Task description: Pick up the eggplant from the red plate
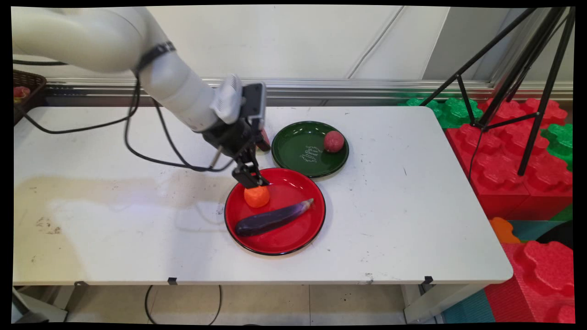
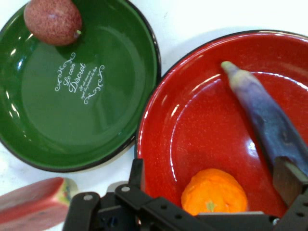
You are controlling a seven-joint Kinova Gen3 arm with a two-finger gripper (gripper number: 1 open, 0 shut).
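Hand view: my end effector [image 2: 211, 175] is spread wide, one finger on either side of the orange fruit [image 2: 214, 192], w/ a gap showing on both sides, so nothing is clamped. Main view puts the end effector [image 1: 251, 179] right over that fruit [image 1: 257, 196], tips well above its top; they don't touch it. The fruit sits at the far-left part of the red plate [image 1: 293, 247]. Just beside it on the same plate lies a purple eggplant [image 1: 273, 219], apart from the fruit and close to my right finger [image 2: 288, 180]. Behind, touching or nearly touching the red plate, is a green plate [image 1: 293, 151] w/ a reddish round fruit [image 1: 334, 141] near its rim. A red wedge [image 2: 33, 199] lies on the counter [image 1: 114, 206] beside the green plate.
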